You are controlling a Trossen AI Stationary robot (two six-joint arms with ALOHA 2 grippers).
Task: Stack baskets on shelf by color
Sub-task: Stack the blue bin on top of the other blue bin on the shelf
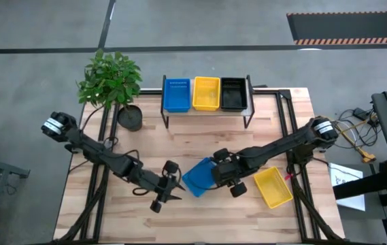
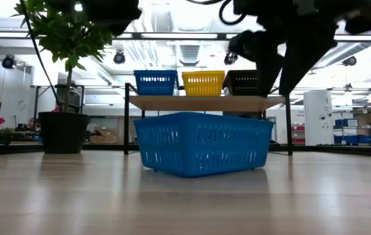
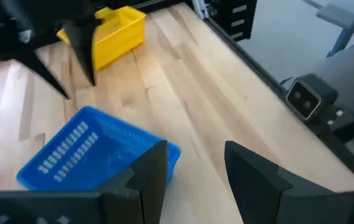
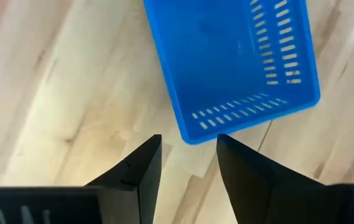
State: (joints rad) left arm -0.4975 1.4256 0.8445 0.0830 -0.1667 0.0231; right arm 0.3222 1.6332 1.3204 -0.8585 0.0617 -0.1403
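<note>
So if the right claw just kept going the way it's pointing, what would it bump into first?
Most likely the loose blue basket on the table: the right gripper, fingers apart, points at its near corner. How much gap remains is hard to judge.

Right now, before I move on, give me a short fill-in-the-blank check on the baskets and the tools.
1. On the shelf the middle basket is ____.
2. The blue basket on the table lies nearest the ____ tool, whose fingers stand apart and hold nothing.
3. The loose yellow basket sits on the table's ____ side in the high view.
4. The plant pot stands ____ of the shelf in the high view.

Missing words: yellow; right; right; left
</note>
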